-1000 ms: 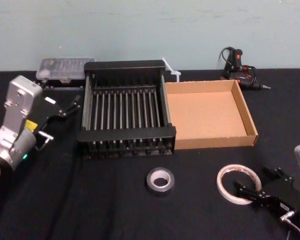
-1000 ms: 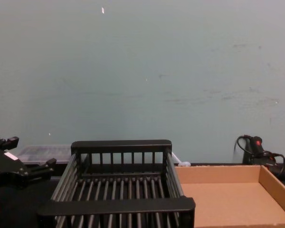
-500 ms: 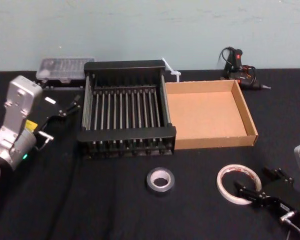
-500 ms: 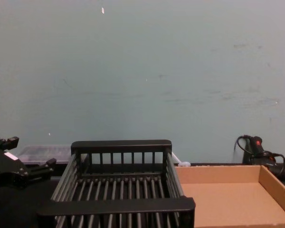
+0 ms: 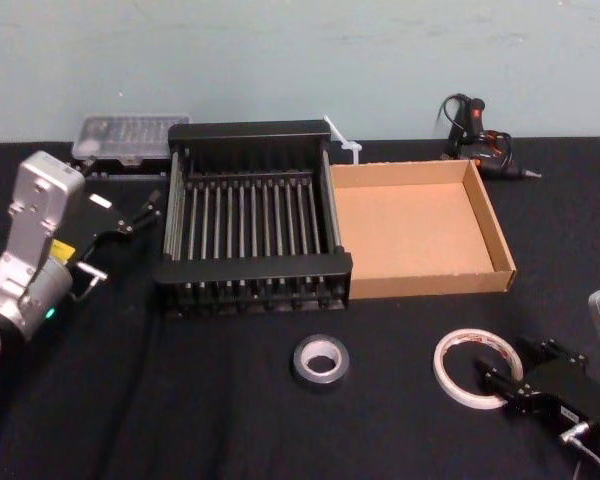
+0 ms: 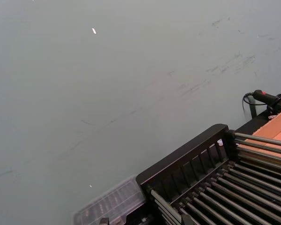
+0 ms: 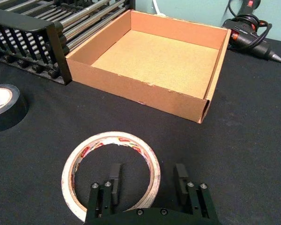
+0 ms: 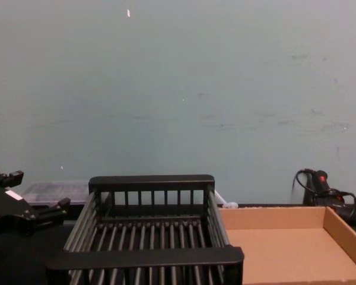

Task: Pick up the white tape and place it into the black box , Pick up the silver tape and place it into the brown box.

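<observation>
Slightly closed since a second ago, the right gripper (image 7: 147, 180) has spread fingers (image 7: 114, 178) straddling the white tape (image 7: 111, 171) rim, flat near the brown box (image 5: 495, 240); closing off-centre could flip it; left gripper (image 5: 140, 212) idles beside the black box (image 5: 252, 270).

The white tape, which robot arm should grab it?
The right one, most likely. The right gripper is open and astride the near rim of the white tape, one finger in its hole. The left gripper sits far away, left of the black box.
</observation>
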